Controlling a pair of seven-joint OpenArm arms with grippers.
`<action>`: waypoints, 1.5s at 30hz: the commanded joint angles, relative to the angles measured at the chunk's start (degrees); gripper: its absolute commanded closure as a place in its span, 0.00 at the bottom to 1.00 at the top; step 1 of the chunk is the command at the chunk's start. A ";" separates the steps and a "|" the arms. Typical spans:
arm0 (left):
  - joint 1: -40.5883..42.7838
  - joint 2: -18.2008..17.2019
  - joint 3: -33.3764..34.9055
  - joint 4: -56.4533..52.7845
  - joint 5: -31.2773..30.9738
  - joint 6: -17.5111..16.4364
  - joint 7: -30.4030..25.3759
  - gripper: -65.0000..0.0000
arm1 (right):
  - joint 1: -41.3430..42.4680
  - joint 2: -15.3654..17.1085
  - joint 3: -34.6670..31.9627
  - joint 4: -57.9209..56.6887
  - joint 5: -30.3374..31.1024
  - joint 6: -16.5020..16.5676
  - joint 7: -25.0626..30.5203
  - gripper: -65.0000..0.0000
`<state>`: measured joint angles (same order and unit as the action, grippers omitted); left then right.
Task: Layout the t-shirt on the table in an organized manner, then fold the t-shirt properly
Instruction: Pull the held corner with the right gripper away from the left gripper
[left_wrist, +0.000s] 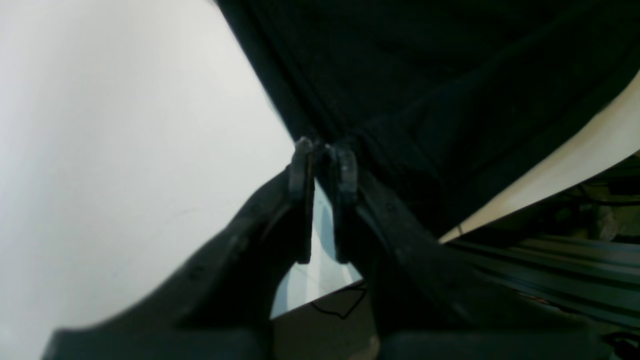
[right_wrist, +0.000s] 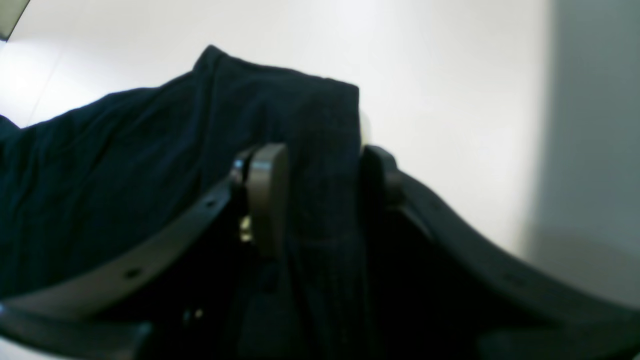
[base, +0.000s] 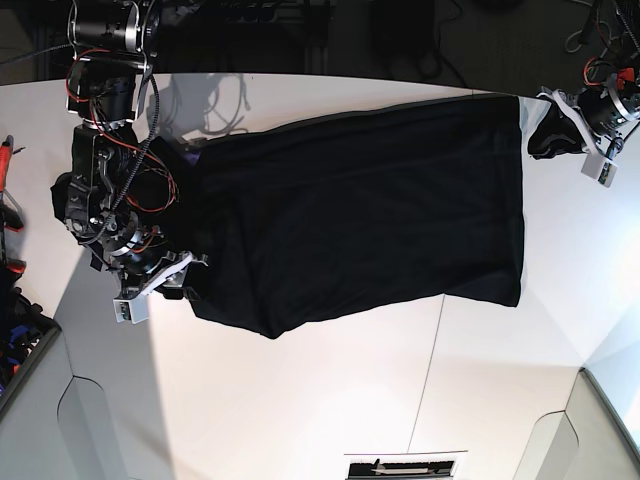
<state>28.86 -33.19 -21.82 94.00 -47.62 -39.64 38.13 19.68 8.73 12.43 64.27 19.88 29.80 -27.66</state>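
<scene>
A black t-shirt (base: 360, 205) is lying spread across the white table (base: 330, 400). The left gripper (left_wrist: 324, 150) is hovering near its corner; the right gripper (right_wrist: 320, 165) is straddling a bunched fold, fingers apart.

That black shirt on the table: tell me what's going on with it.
A two-armed robot is spreading the t-shirt over the white table. The left hand hovers near one edge of the fabric near the table's border. The right hand has a fold of cloth between its fingers at the opposite end. The shirt lies mostly flat, plain black side up, and no fold has been made yet.
</scene>
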 joint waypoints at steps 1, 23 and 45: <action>-0.09 -1.07 -0.57 0.68 -1.03 -0.36 -1.01 0.89 | 1.53 0.46 0.22 1.14 0.90 0.66 1.29 0.62; -0.11 -1.07 -0.59 0.68 -1.03 -0.36 -1.01 0.89 | 1.55 0.44 2.38 1.07 -1.46 -6.01 1.36 0.43; -0.07 -1.07 -0.57 0.68 -0.98 -0.36 -0.98 0.89 | 1.42 -2.12 1.75 1.01 0.07 -2.29 0.48 0.43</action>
<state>28.86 -33.19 -21.82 94.00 -47.62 -39.64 38.13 19.66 6.35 14.17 64.27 18.85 26.61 -28.32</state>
